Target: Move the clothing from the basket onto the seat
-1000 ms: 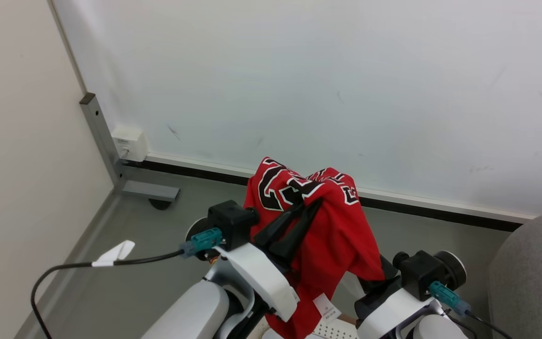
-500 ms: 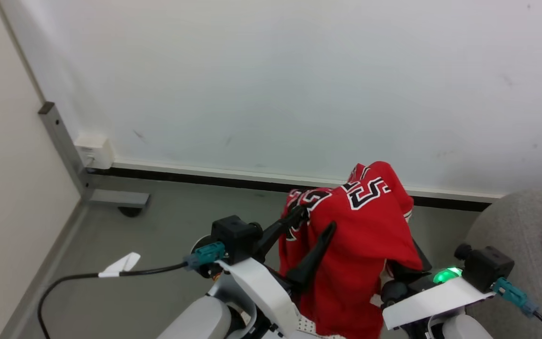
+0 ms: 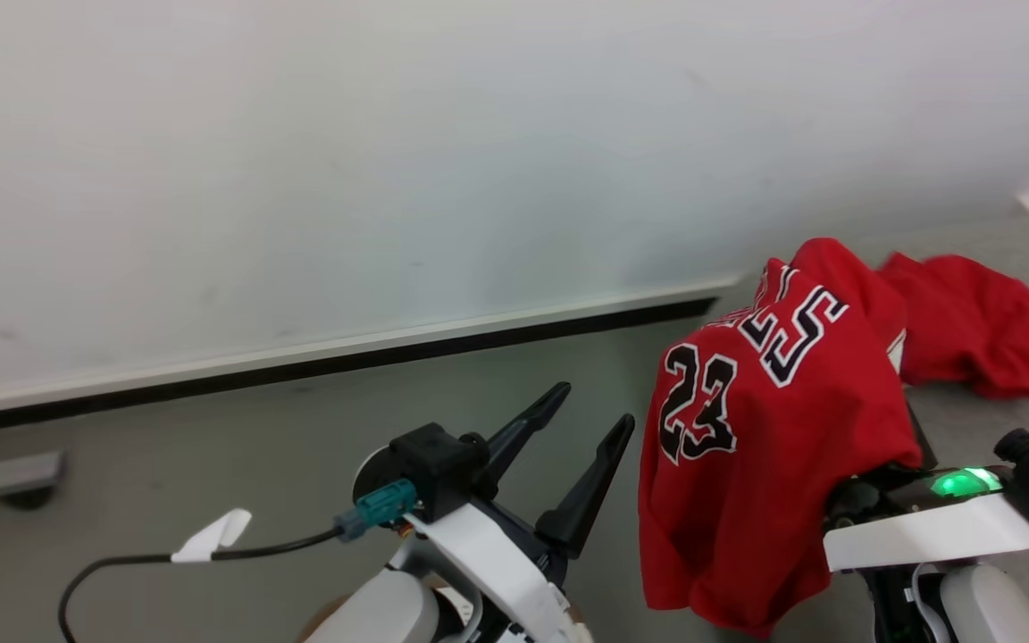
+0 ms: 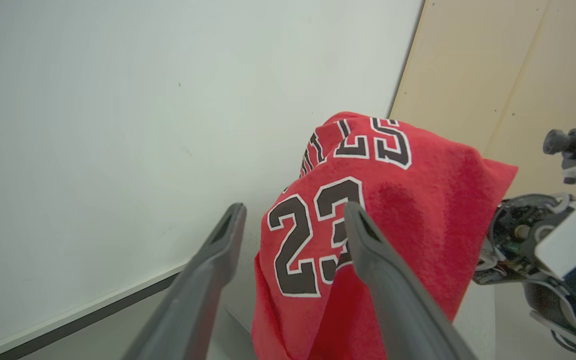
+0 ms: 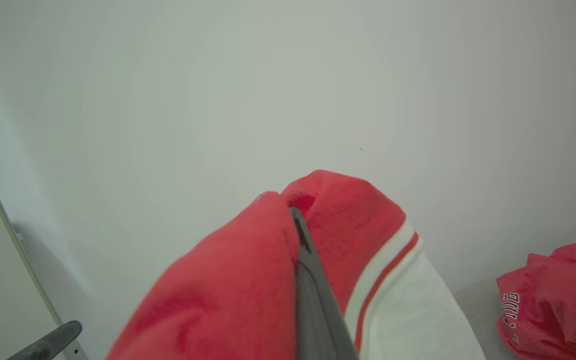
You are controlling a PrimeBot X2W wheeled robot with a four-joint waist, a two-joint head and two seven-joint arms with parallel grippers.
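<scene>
Head view: we log one red jersey [image 3: 773,446], numeral 23 facing us, draped over the right end effector and hanging clear of the floor [image 3: 255,429], just at the near edge of the grey seat [image 3: 970,411]. Right wrist view: the right end effector [image 5: 293,212] is closed on this jersey [image 5: 228,290], a dark finger pressed against the red folds, its partner buried in cloth. The left end effector [image 3: 595,404] is open and empty, jaws spread, beside the jersey without touching it. A second jersey [image 3: 979,339] lies crumpled on the seat beyond, near the white wall [image 3: 389,179].
</scene>
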